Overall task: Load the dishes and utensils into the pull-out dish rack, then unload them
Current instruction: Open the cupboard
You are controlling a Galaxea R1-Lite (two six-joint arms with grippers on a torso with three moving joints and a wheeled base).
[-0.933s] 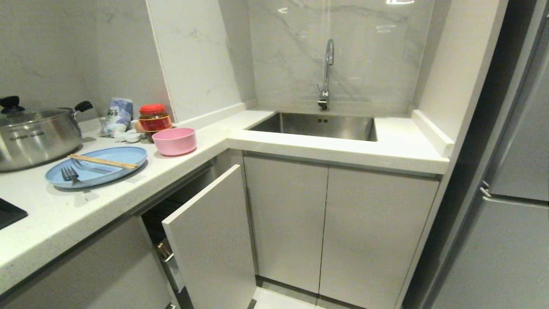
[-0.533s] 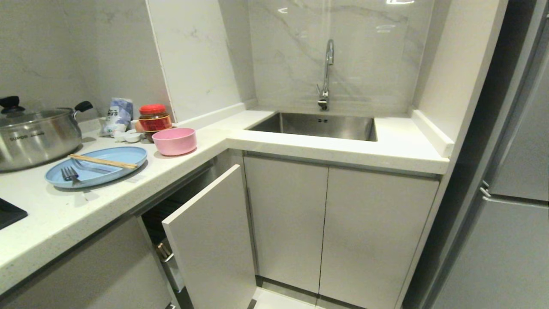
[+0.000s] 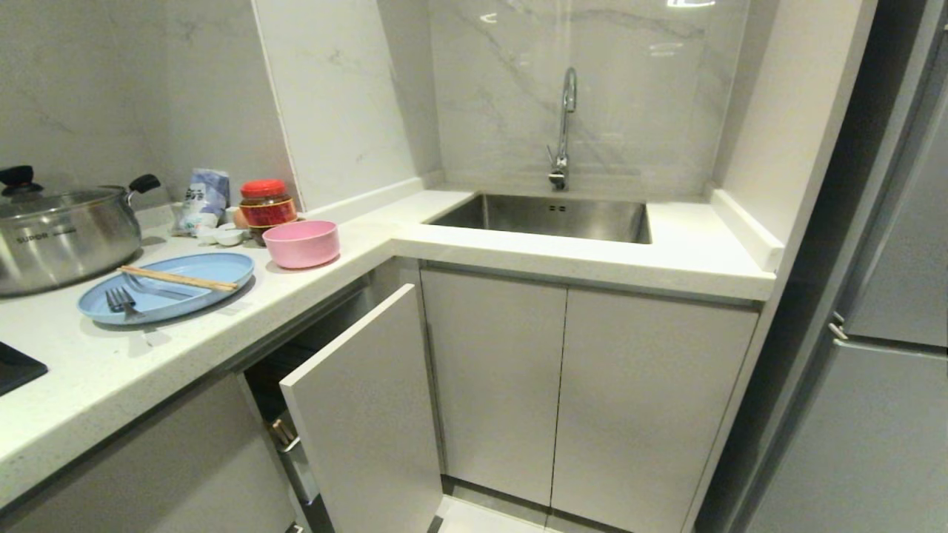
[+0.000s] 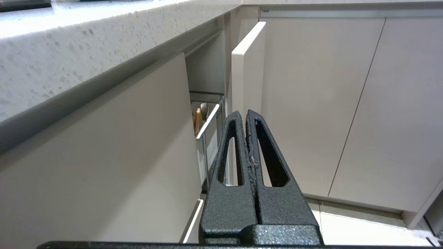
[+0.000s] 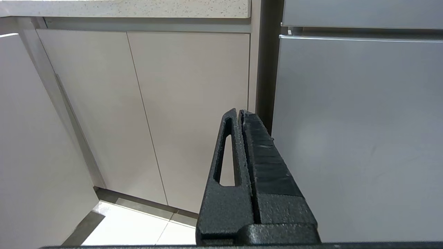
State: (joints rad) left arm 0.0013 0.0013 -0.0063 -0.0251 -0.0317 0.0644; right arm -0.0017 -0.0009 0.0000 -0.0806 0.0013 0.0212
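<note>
On the left counter a light blue oval plate (image 3: 215, 265) carries wooden chopsticks (image 3: 178, 278) and a silver fork (image 3: 122, 300). A pink bowl (image 3: 301, 243) stands just right of it. Below the counter the pull-out dish rack is inside the cabinet, whose pale hinged door stands open. The left wrist view shows that door's edge (image 4: 247, 69) and a chrome rail (image 4: 207, 121) behind it. My left gripper (image 4: 244, 112) hangs low before the rack, shut and empty. Also shut and empty, my right gripper (image 5: 238, 111) faces the cabinet doors. Neither arm appears in the head view.
A steel pot (image 3: 59, 233), a bag (image 3: 204, 198), a red-lidded jar (image 3: 265, 207) and small white dishes (image 3: 226, 235) crowd the counter's back left. A black cooktop corner (image 3: 15, 366) sits at the left edge. The sink (image 3: 548, 216) with faucet (image 3: 564, 126) lies ahead, a grey fridge (image 3: 874, 370) to the right.
</note>
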